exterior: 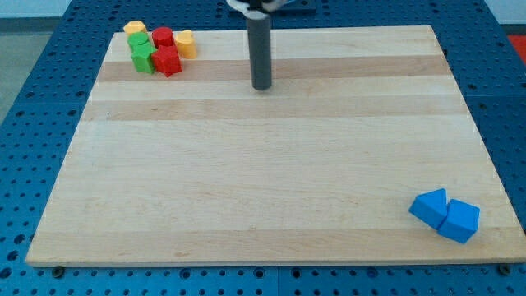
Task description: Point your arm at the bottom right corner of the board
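Note:
My tip (261,85) rests on the wooden board (271,189) at the view's upper middle, on the end of a straight dark rod. A cluster of blocks sits at the view's top left: a yellow block (135,29), a green block (138,41), a green star-like block (145,58), a red cylinder-like block (163,36), a red star-like block (168,61) and a yellow cylinder-like block (186,43). Two blue blocks touch near the bottom right corner, one (430,206) left of the other (459,220). My tip is well right of the cluster and far from the blue blocks.
The board lies on a blue perforated table (33,99) that surrounds it on all sides. The board's bottom right corner (516,261) lies just right of and below the blue blocks.

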{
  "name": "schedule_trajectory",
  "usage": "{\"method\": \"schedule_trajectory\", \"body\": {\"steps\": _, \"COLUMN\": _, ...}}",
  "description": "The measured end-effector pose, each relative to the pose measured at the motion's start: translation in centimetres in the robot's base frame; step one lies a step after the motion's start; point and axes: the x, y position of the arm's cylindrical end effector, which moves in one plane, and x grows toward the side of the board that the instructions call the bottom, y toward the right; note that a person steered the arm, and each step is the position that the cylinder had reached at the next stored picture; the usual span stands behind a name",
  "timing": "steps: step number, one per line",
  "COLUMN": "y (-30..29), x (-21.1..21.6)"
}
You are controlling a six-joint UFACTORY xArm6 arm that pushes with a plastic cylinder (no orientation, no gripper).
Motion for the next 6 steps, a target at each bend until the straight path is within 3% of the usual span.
{"method": "schedule_trajectory", "body": {"steps": 3, "y": 9.4, "x": 12.3}}
{"method": "schedule_trajectory", "body": {"steps": 6, "y": 21.3, "x": 16.4}}
